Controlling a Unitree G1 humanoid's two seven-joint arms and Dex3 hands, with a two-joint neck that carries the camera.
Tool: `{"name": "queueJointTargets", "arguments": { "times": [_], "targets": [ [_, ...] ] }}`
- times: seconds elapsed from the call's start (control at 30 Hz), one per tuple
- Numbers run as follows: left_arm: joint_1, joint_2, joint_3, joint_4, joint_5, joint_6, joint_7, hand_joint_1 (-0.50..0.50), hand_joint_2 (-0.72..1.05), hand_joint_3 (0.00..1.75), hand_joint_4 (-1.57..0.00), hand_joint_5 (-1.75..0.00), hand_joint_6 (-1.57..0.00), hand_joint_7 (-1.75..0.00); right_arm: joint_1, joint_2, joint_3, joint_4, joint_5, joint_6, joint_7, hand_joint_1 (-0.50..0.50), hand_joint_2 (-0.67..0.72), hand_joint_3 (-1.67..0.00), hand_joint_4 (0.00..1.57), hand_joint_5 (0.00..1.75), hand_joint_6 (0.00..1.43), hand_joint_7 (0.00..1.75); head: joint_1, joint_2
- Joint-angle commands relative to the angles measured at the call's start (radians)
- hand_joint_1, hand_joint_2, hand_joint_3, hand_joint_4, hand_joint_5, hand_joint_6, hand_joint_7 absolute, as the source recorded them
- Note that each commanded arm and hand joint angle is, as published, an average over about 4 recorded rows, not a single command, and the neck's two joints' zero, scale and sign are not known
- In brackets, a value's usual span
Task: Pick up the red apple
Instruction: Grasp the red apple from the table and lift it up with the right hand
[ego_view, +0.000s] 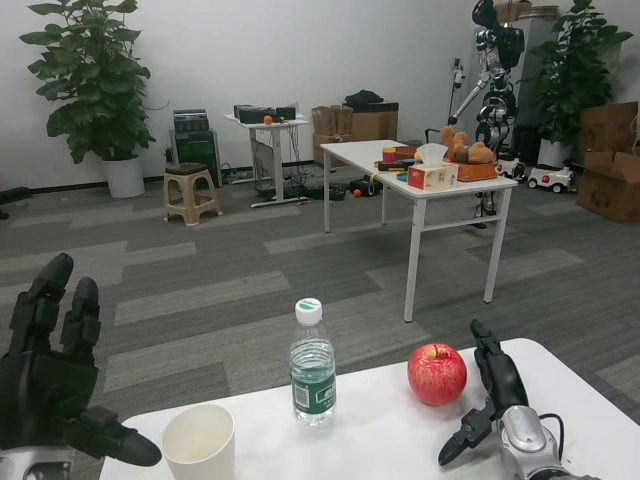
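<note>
So the white counter (400, 440) has a rounded far edge and carries 3 things in a loose row. A white paper cup (198, 442) sits upright on the left near the front edge, a clear water bottle (312, 365) with a white cap and green label stands in the middle, and the red apple (437, 373) rests to the right, stem up, apart from the bottle.

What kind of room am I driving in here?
Most likely a robotics lab or workshop in an office-style space: another humanoid robot stands at the back, cardboard boxes are stacked by the wall, and a cluttered white work table sits on grey carpet tiles.
</note>
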Motion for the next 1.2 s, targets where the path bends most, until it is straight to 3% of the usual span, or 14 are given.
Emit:
{"name": "queueJointTargets", "arguments": {
  "times": [0.03,0.37,0.5,0.6,0.9,1.03,1.2],
  "targets": [
    [-0.001,0.004,-0.002,0.006,0.003,-0.007,-0.003,-0.43,-0.46,0.04,0.00,0.00,0.00,-0.42,-0.037,0.012,0.019,0.025,0.003,0.019,-0.017,-0.46,0.68,0.00,0.00,0.00,0.00,0.00,-0.004,-0.002],
    [-0.004,0.002,-0.006,0.013,0.003,-0.007,-0.003,-0.43,-0.46,0.09,0.00,0.00,0.00,-0.42,-0.046,0.021,0.063,0.036,0.003,0.027,-0.037,-0.46,0.66,0.00,0.00,0.00,0.00,0.00,-0.032,0.001],
    [-0.004,0.001,-0.006,0.015,0.003,-0.007,-0.003,-0.43,-0.46,0.02,0.00,0.00,0.00,-0.42,-0.051,0.028,0.089,0.041,0.003,0.028,-0.048,-0.44,0.66,0.00,0.00,0.00,0.00,0.00,-0.036,0.007],
    [-0.004,0.000,-0.008,0.016,0.003,-0.009,-0.003,-0.43,-0.46,0.09,0.00,0.00,0.00,-0.42,-0.056,0.034,0.100,0.047,0.003,0.030,-0.049,-0.46,0.61,0.00,0.00,0.00,0.00,0.02,-0.030,0.010],
    [-0.004,0.000,-0.010,0.016,0.002,-0.009,-0.003,-0.43,-0.46,0.07,0.00,0.00,0.00,-0.42,-0.058,0.043,0.135,0.054,0.003,0.031,-0.060,-0.45,0.47,0.00,0.00,0.00,0.00,0.03,-0.030,0.004],
    [-0.004,0.000,-0.011,0.016,0.002,-0.009,-0.003,-0.43,-0.46,0.09,0.00,0.00,0.00,-0.42,-0.058,0.045,0.137,0.054,0.003,0.031,-0.061,-0.45,0.47,0.00,0.00,0.00,0.00,0.03,-0.033,0.003],
    [-0.004,0.001,-0.010,0.016,0.001,-0.009,-0.003,-0.43,-0.46,0.07,0.00,0.00,0.00,-0.42,-0.058,0.045,0.144,0.057,0.003,0.031,-0.065,-0.43,0.31,0.00,0.00,0.00,0.00,0.10,-0.031,0.002]
  ]
}}
